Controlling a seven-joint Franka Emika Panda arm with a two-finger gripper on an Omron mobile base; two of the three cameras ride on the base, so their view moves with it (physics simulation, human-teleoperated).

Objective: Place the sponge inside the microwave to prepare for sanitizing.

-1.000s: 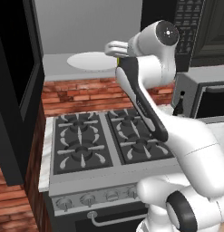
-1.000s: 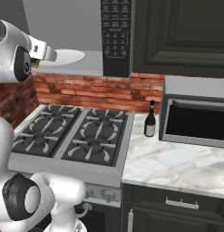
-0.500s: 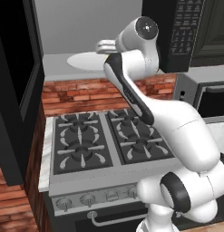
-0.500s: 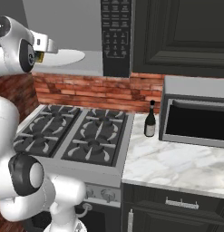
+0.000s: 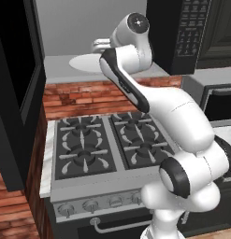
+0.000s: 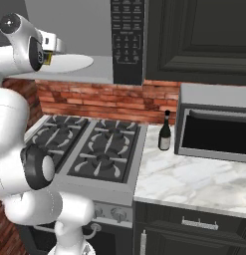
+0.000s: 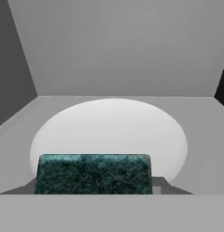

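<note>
Inside the open microwave point(image 5: 182, 32), the gripper point(image 5: 99, 45) reaches over the white plate point(image 7: 109, 131) in the grey cavity. In the hand view the sponge point(image 7: 93, 174), green side showing, sits low in front of the camera above the plate's near edge; whether the fingers clench it I cannot tell. Below are the stove point(image 6: 89, 149) and a bottle point(image 6: 165, 132) on the counter point(image 6: 194, 182).

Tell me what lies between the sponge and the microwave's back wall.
In the hand view, the white round plate lies between the sponge and the back wall of the microwave; nothing stands on its visible surface.
</note>
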